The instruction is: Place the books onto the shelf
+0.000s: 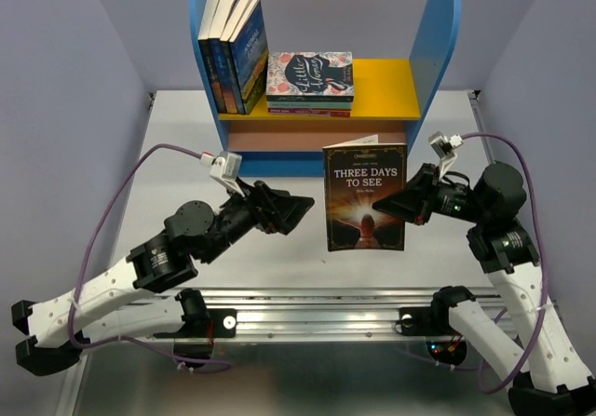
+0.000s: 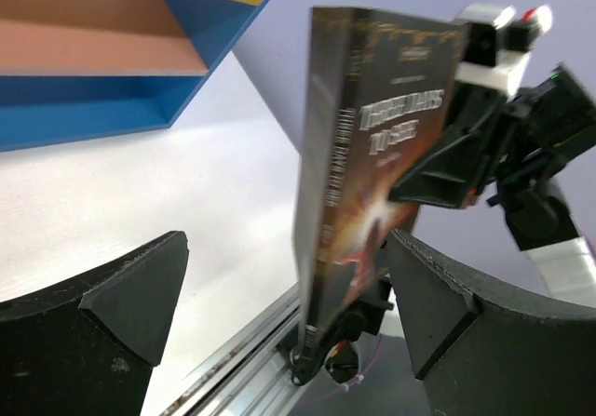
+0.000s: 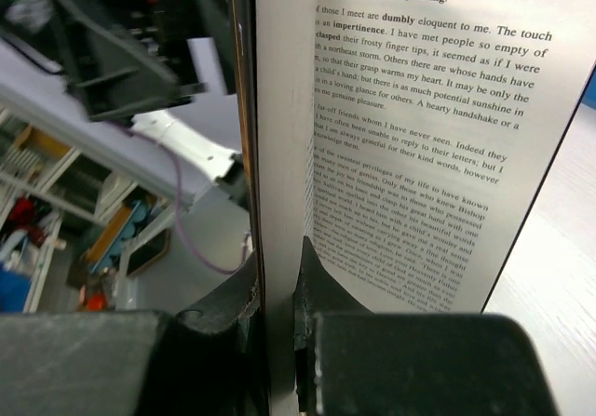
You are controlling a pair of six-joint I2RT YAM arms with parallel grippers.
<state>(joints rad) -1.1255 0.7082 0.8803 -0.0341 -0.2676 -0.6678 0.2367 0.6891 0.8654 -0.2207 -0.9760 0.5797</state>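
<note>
The right end effector (image 1: pixel 382 206) was clamped on the right edge of the Three Days to See book (image 1: pixel 358 202), upright above the bench (image 1: pixel 186 155), near of the shelf (image 1: pixel 431 53). The left end effector (image 1: pixel 303 209) stood apart, just left of the book. It appeared thin, light and limp, and its pages would probably splay, so a hold across both covers was advised

Likely a lab: partitioned robot table (image 1: pixel 177 137)

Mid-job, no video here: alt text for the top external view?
The right gripper is shut on the Three Days to See book, holding it upright in front of the shelf; the open left gripper sits left of it, not touching. Several books stand on the yellow board beside a flat floral stack.
</note>
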